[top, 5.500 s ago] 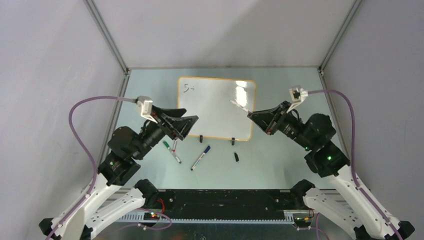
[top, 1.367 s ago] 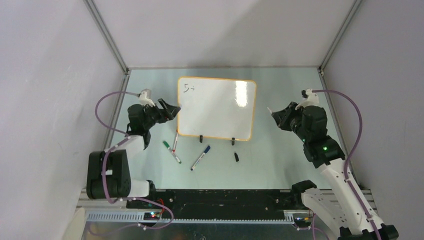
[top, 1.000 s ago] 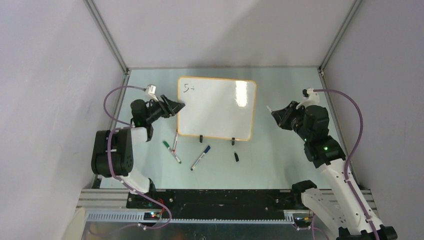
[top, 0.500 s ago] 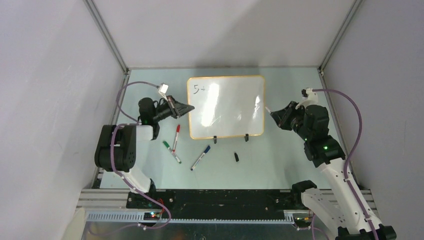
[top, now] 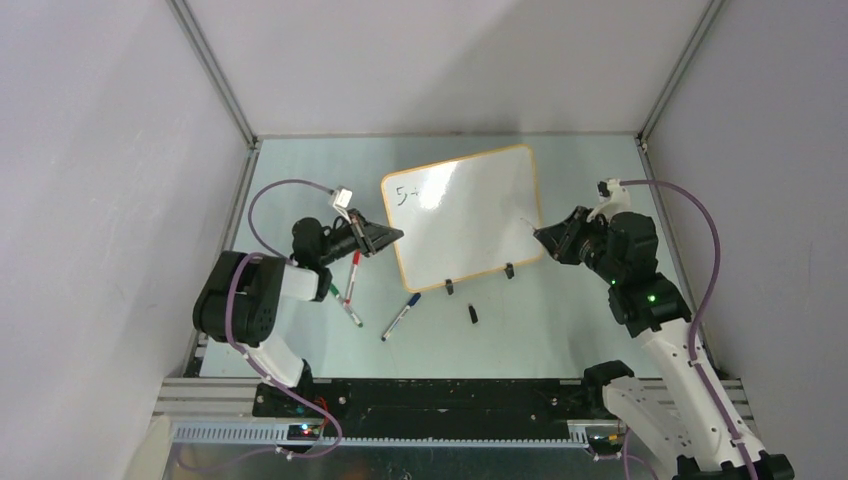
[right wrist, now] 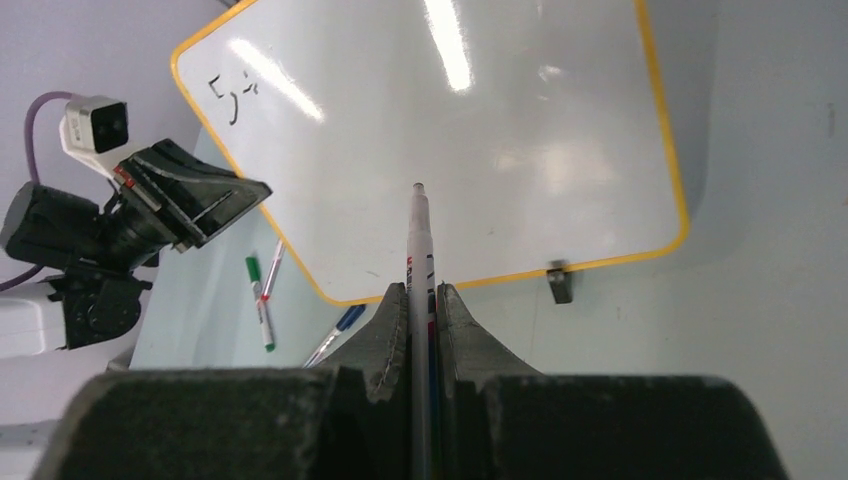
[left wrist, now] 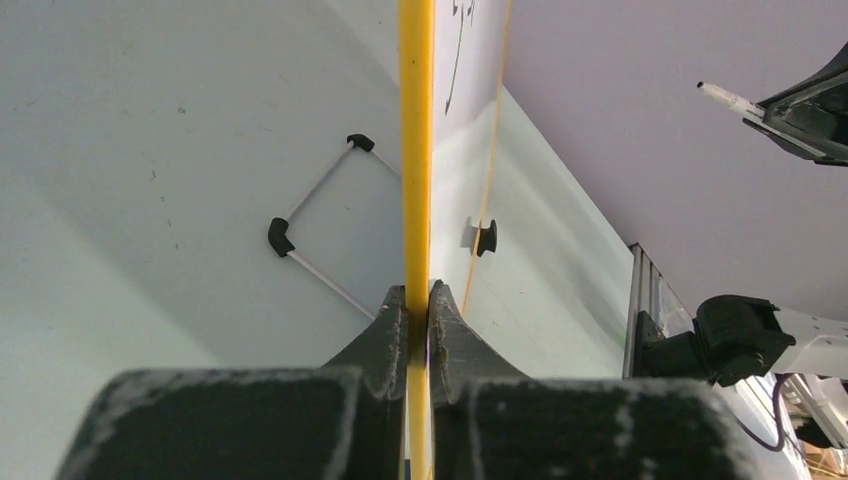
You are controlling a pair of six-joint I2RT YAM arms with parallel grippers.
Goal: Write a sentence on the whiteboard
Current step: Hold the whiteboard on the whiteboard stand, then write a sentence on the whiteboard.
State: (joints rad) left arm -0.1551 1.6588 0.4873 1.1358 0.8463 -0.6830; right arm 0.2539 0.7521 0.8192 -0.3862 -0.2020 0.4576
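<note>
The whiteboard (top: 470, 220) stands skewed on the table, its orange-yellow rim (left wrist: 416, 150) edge-on in the left wrist view. My left gripper (top: 388, 237) (left wrist: 418, 300) is shut on the rim at the board's left edge. Of the sentence (top: 405, 195) (right wrist: 232, 95) only a "5" and a small stroke show, near the board's far left corner. My right gripper (top: 545, 238) (right wrist: 420, 292) is shut on a white marker (right wrist: 418, 235). The marker's tip points over the board's right part; whether it touches I cannot tell.
A green marker (top: 333, 291), a red marker (top: 352, 268) and a blue marker (top: 402, 314) lie on the table near the board's front left corner. A black cap (top: 473, 313) lies nearer the front. Two black clip feet (top: 448, 287) (top: 509, 270) sit on the board's near edge.
My left gripper closed on the board's left rim, and the board shifted right and turned, its right side now farther back. The right arm moved down and to the right.
</note>
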